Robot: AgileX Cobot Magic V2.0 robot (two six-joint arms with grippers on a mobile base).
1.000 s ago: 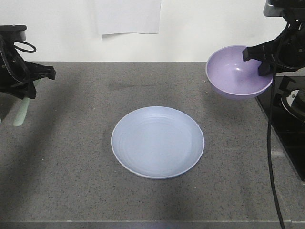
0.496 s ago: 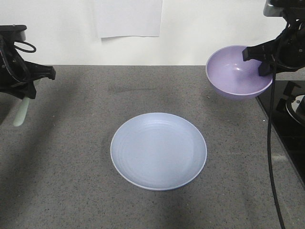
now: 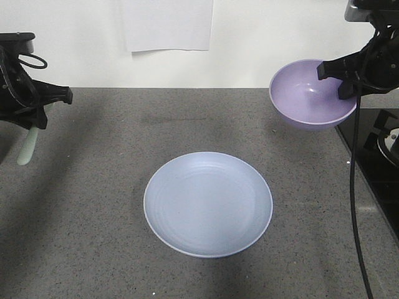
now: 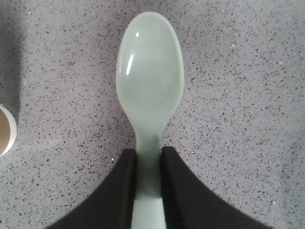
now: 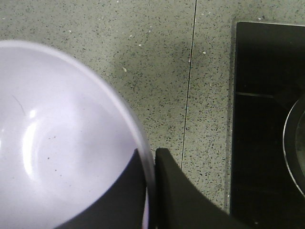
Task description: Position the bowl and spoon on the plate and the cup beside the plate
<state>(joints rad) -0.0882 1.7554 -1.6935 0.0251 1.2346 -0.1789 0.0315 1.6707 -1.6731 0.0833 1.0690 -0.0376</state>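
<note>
Front view vs. 1.0 s ago: the plate (image 3: pixel 208 204) sits lower in the frame and looks a bit larger, and the far edge of the surface (image 3: pixel 93 237) and the hob (image 3: pixel 381 156) have dropped too. Both grippers, the spoon and the bowl keep their frame positions.

Nearest to you: the plate lies flat on the surface, about centre, nothing on it.

Mid, left: your left gripper (image 3: pixel 32 123) is clenched on the spoon (image 3: pixel 25 148) by its handle, clear of the surface. Long axis approx. vertical, scoop end down, handle up. In the left wrist view the spoon (image 4: pixel 150 90) runs straight out from the left gripper (image 4: pixel 148 160), scoop end away from the fingers. A white-rimmed item (image 4: pixel 5 131) is cut by that view's left edge; too little shows to name it.

Far, right: your right gripper (image 3: pixel 346 92) pinches the rim of the bowl (image 3: pixel 308 93), held in the air and tilted, opening toward the left and front. The right wrist view shows one finger inside the bowl (image 5: pixel 52 143) and one outside, with the right gripper (image 5: pixel 153 160) closed on the wall.

Farthest: a paper sheet (image 3: pixel 167 25) on the wall.
</note>
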